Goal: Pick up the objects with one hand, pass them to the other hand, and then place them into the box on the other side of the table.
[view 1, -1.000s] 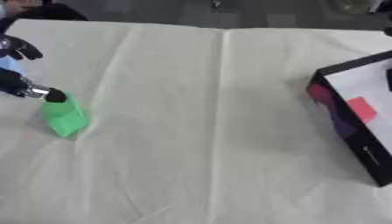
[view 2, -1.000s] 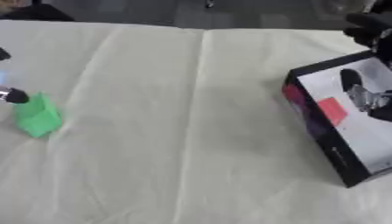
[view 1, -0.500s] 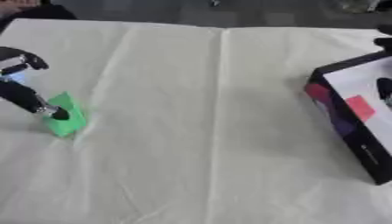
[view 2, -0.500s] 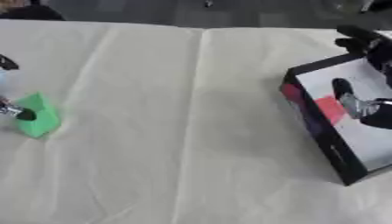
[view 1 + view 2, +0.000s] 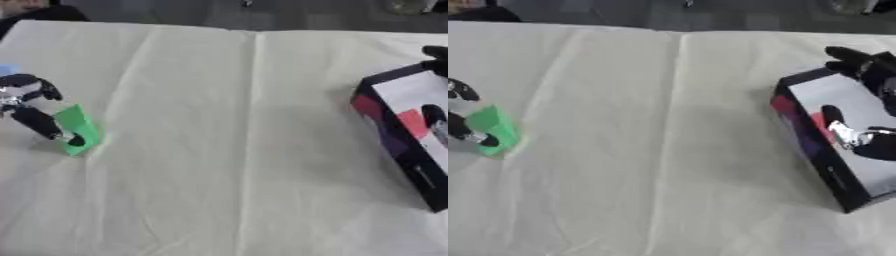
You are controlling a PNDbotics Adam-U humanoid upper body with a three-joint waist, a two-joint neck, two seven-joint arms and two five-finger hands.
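Left eye view: left robot hand (image 5: 33, 107) fingers open against green block (image 5: 79, 127) on cloth-covered surface (image 5: 227, 150); right robot hand (image 5: 866, 105) spread over box (image 5: 820, 150), holding nothing.

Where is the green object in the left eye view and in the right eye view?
Left eye view: the green object lies at the left, mid-height, against the left hand.
Right eye view: closer to the left edge.
Shared landmark: the box at the right edge, where the right hand hangs.

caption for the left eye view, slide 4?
Left hand open against a green object at the cloth-covered table's left edge; the open box waits on the right.
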